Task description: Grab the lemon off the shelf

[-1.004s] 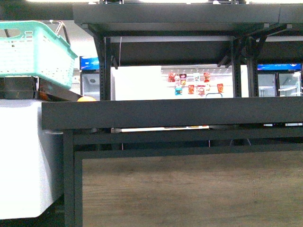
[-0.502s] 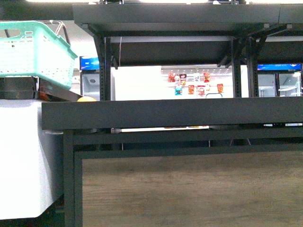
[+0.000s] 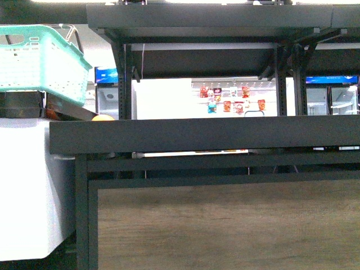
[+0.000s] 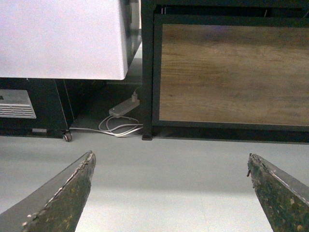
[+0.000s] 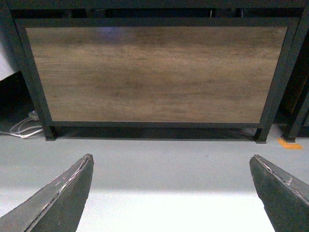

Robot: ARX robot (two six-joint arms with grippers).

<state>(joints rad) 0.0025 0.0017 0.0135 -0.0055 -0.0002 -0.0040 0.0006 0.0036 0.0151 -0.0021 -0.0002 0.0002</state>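
The approach step is in hand: the lemon's top shows over the shelf (image 3: 202, 135) lip, and the left fingers (image 4: 58, 203) and right fingers (image 5: 58, 203) hang low, wide open and empty, so probably they must rise first.

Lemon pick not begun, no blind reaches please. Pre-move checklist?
1. Sight of the lemon: ok. Only its orange-yellow top peeks over the shelf lip.
2. State of the left gripper: ok, jaws open, empty.
3. State of the right gripper: ok, jaws open, empty.
4. Arms at tier height: not ok. Both wrist views face the floor and the wood panel.
5. Tier top contents: cannot tell, hidden behind the lip.
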